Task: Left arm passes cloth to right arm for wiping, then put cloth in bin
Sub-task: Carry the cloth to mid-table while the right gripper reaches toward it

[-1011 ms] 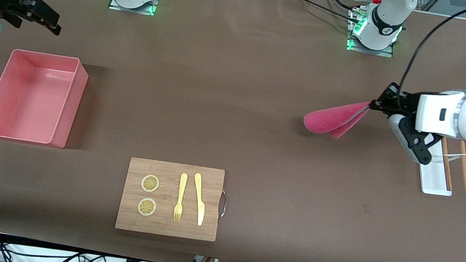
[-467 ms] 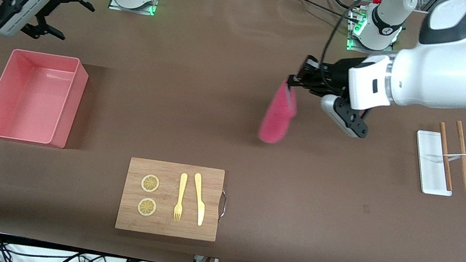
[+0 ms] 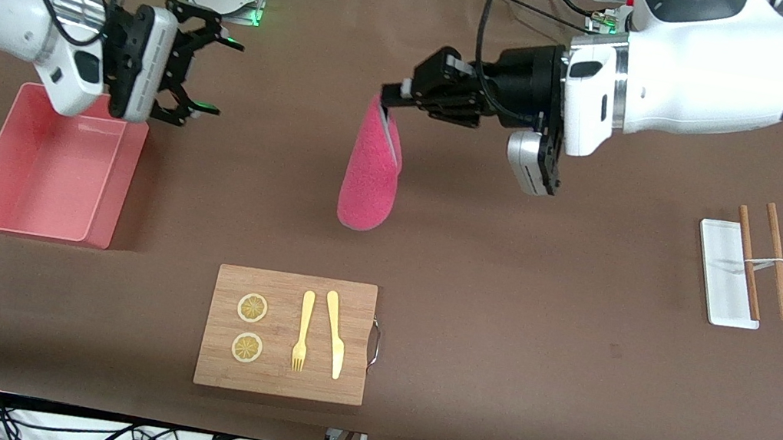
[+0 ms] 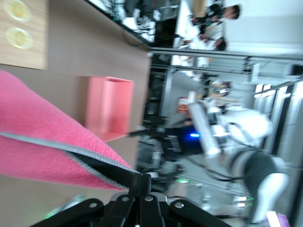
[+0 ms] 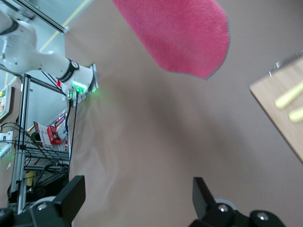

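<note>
My left gripper (image 3: pixel 388 99) is shut on the top edge of the pink cloth (image 3: pixel 370 178) and holds it up over the middle of the table. The cloth hangs down, with its grey edge trim showing. In the left wrist view the closed fingertips (image 4: pixel 140 182) pinch the cloth (image 4: pixel 42 142). My right gripper (image 3: pixel 220 76) is open and empty, in the air beside the pink bin (image 3: pixel 117 187), with its claws turned toward the cloth. The right wrist view shows its spread gripper (image 5: pixel 137 187) and the cloth (image 5: pixel 180 33) well apart from it. The bin (image 4: pixel 111 106) also shows in the left wrist view.
A wooden cutting board (image 3: pixel 278 382) with two lemon slices, a yellow fork and a yellow knife lies nearer the front camera than the cloth. A small white tray (image 3: pixel 720 277) with wooden chopsticks (image 3: pixel 774 258) lies toward the left arm's end.
My left gripper has carried the cloth from near the white tray to over the table's middle. My right gripper has swung in from the table's edge toward the cloth, still open.
</note>
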Robot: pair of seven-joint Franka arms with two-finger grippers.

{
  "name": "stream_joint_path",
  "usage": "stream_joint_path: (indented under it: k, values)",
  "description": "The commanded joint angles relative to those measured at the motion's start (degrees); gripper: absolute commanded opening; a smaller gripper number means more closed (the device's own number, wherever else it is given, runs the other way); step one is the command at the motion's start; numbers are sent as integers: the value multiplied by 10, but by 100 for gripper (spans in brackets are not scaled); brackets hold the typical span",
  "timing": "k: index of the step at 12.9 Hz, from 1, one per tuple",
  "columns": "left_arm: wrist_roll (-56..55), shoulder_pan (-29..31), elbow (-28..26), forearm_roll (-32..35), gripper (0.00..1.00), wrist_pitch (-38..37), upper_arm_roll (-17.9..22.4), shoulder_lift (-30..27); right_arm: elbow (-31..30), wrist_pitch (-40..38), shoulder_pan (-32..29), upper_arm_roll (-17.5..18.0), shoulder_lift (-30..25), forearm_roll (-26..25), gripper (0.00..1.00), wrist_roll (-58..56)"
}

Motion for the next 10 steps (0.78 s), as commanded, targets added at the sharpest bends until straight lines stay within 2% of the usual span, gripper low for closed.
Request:
stream_joint_path:
  k: [1, 4, 6, 10]
  values:
    - [-15, -22, 14, -54, 0, 37, 3, 8, -8, 49, 0, 13, 14, 56, 100, -75]
    - [-49, -34, 15, -51, 0, 61, 2, 7, -4, 86, 1, 20, 36, 105, 100, -120]
    - [-64, -45, 16, -48, 0, 82, 2, 6, -2, 135, 12, 20, 45, 107, 100, -170]
    - [-64, -46, 15, -46, 0, 83, 2, 6, -1, 209, 51, 20, 65, 121, 100, -167]
